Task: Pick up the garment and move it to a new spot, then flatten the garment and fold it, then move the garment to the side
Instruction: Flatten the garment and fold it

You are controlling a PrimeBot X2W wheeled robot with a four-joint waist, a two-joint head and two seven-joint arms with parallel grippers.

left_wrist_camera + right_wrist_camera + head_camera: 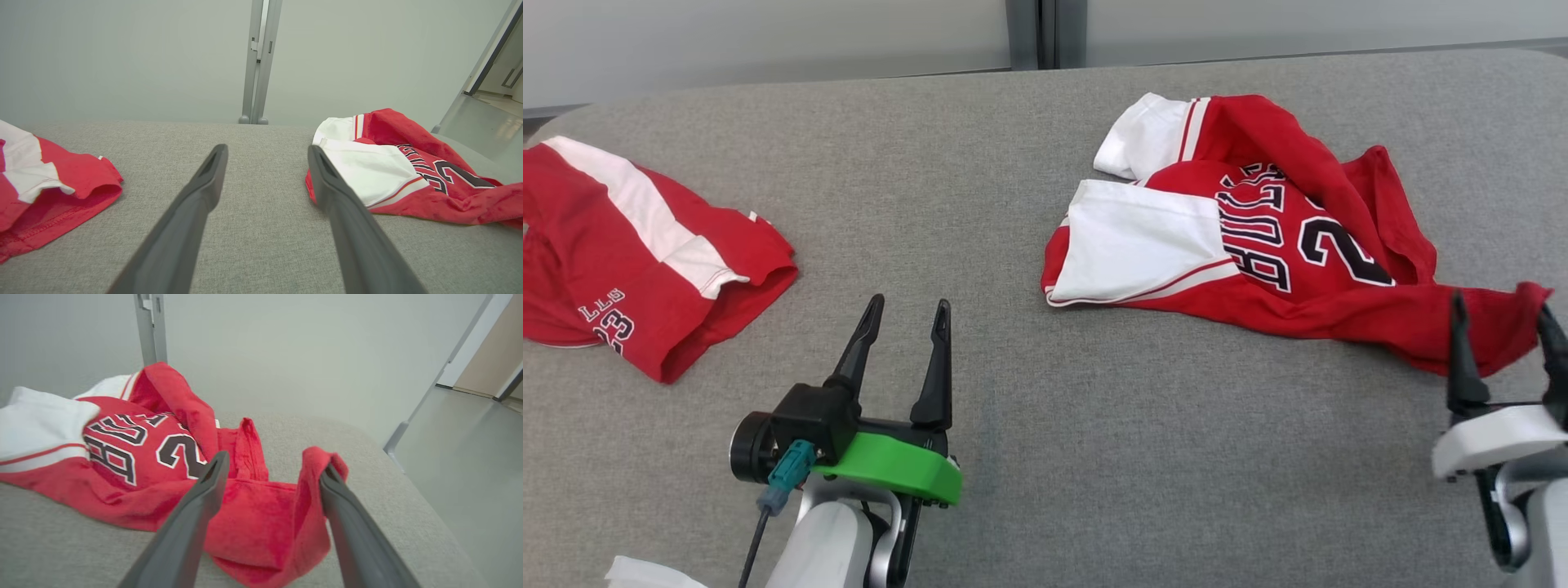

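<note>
The garment point(1290, 237) is a red and white jersey with black lettering, lying crumpled on the right of the grey padded table point(1013, 204); it also shows in the left wrist view point(408, 179) and the right wrist view point(135, 445). My right gripper point(1501, 309) is at the jersey's near right corner with its jaws open. In the right wrist view point(274, 462) the red corner lies between the fingers, and a fold stands against the right finger point(347, 506). My left gripper point(909, 304) is open over bare table to the jersey's left, holding nothing point(267, 149).
A second red and white garment point(645, 245) lies crumpled at the table's left edge, also visible in the left wrist view point(49, 183). A pale wall with a grey post point(1045, 33) runs behind the table. The table's right edge drops to the floor point(470, 465).
</note>
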